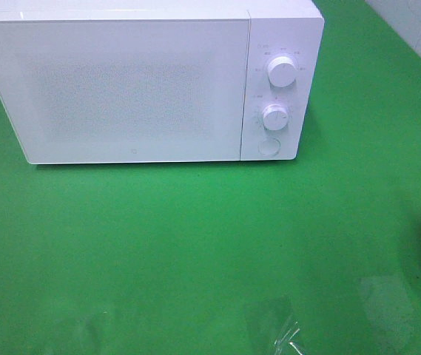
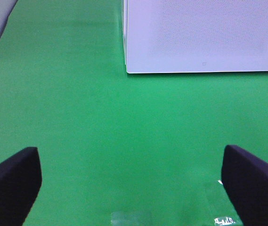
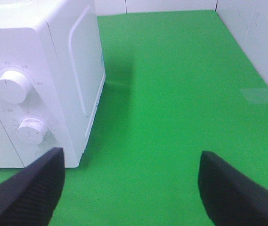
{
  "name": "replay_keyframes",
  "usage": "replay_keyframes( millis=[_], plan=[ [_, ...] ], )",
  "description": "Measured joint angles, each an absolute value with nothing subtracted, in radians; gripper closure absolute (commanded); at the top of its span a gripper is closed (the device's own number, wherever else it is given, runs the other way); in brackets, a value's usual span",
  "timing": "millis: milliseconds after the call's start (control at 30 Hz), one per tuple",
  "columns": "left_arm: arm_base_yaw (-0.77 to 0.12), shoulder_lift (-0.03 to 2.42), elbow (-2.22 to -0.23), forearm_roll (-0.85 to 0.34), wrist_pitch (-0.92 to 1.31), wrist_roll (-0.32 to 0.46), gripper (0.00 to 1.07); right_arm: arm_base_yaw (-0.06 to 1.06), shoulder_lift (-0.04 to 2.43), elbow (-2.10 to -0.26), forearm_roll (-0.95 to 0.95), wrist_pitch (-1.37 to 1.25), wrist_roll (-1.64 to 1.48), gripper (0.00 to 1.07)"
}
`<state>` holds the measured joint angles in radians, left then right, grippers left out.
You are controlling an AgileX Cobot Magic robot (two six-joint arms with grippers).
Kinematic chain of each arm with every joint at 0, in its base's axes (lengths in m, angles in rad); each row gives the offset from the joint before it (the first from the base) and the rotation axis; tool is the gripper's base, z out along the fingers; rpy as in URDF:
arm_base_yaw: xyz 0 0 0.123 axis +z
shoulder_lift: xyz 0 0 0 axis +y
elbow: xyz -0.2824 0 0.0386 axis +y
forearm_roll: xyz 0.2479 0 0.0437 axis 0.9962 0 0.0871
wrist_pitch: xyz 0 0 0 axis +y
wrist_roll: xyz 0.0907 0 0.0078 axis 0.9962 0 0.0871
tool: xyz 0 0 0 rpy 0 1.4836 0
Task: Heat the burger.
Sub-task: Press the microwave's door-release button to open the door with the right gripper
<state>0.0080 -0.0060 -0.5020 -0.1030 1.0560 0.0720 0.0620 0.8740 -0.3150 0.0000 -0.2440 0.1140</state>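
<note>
Hovering with jaws wide apart and empty on left gripper (image 2: 130, 181) and right gripper (image 3: 131, 176), presumably ready for the shut microwave (image 1: 136, 81); no burger in sight.

Microwave (image 1: 136, 81): smooth white casing, looks plastic, shines faintly; door panel finely speckled. Knobs (image 1: 281, 71): smooth white, same sheen. Table (image 1: 195, 237): matt green covering, even, with glossy clear tape (image 1: 273, 319) stuck flat. Fingers (image 2: 11, 186): matt black, slightly grainy.
</note>
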Motion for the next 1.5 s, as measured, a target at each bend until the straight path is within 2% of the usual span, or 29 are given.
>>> replay_keyframes(
  millis=[333, 533, 667, 700, 800, 867, 900, 933, 967, 1067, 1333, 1500],
  plan=[
    [0.008, -0.006, -0.502, -0.103, 1.056, 0.072, 0.1, 0.062, 1.005, -0.308, 0.0, -0.435, 0.085, 0.32],
    [0.008, -0.006, -0.502, -0.103, 1.056, 0.072, 0.1, 0.075, 1.102, -0.251, 0.042, -0.647, 0.047, 0.32],
    [0.008, -0.006, -0.502, -0.103, 1.056, 0.072, 0.1, 0.143, 1.142, -0.227, 0.128, -0.721, -0.039, 0.32],
    [0.008, -0.006, -0.502, -0.103, 1.056, 0.072, 0.1, 0.193, 1.165, -0.221, 0.193, -0.748, -0.1, 0.32],
    [0.008, -0.006, -0.502, -0.103, 1.056, 0.072, 0.1, 0.214, 1.178, -0.219, 0.229, -0.768, -0.124, 0.32],
    [0.008, -0.006, -0.502, -0.103, 1.056, 0.072, 0.1, 0.32, 1.228, -0.211, 0.379, -0.833, -0.247, 0.32],
    [0.008, -0.006, -0.502, -0.103, 1.056, 0.072, 0.1, 0.32, 1.228, -0.211, 0.379, -0.833, -0.247, 0.32],
    [0.008, -0.006, -0.502, -0.103, 1.056, 0.072, 0.1, 0.379, 1.253, -0.211, 0.449, -0.869, -0.298, 0.32],
    [0.008, -0.006, -0.502, -0.103, 1.056, 0.072, 0.1, 0.379, 1.253, -0.211, 0.449, -0.869, -0.298, 0.32],
    [0.008, -0.006, -0.502, -0.103, 1.056, 0.072, 0.1, 0.487, 1.301, -0.211, 0.591, -0.973, -0.371, 0.32],
    [0.008, -0.006, -0.502, -0.103, 1.056, 0.072, 0.1, 0.677, 1.381, -0.212, 0.803, -1.125, -0.41, 0.32],
    [0.008, -0.006, -0.502, -0.103, 1.056, 0.072, 0.1, 0.747, 1.409, -0.213, 0.866, -1.156, -0.411, 0.32]
  ],
)
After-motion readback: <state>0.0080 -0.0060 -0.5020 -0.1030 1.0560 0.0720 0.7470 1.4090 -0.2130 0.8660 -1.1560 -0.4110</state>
